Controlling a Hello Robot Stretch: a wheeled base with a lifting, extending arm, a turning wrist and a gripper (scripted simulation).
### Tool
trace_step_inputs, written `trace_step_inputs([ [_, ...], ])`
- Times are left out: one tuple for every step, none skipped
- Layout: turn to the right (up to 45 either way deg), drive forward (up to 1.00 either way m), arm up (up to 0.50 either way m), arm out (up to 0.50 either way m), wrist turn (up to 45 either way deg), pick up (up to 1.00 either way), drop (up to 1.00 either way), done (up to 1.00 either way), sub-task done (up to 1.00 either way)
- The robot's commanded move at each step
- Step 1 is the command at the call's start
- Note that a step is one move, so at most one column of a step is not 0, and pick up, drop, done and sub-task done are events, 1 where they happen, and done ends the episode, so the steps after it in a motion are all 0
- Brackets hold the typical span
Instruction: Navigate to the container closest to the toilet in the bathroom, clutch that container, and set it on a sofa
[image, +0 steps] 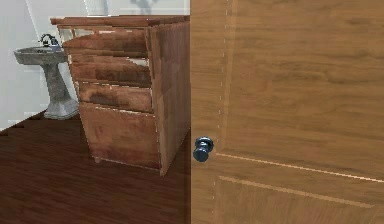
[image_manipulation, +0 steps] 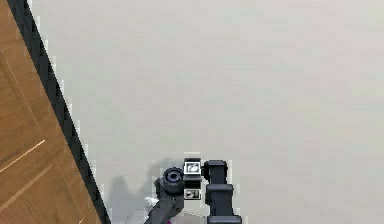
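Facing 1 door (image: 290, 100) w/ 1 knob (image: 203, 149), 1 sink (image: 48, 60), 1 cabinet (image: 125, 95) — tool (image_manipulation: 158, 202) hold/gap: can't tell.

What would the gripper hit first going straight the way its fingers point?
Probably the wooden door: the gripper points toward the arm side view's lower left, where the door stands. Depth is unclear.

Wooden door (image: 290, 110), dresser (image: 125, 90), sink (image: 50, 70)

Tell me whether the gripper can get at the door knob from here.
Probably not. In the arm side view the gripper points to the lower left, while the knob sits on the door ahead in the forward view. The robot would likely need to turn first.
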Motion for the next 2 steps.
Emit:
trace_step_inputs([
  [0.0,0.0,0.0,0.0,45.0,0.0,0.0,0.0,0.0],
  [0.0,0.0,0.0,0.0,45.0,0.0,0.0,0.0,0.0],
])
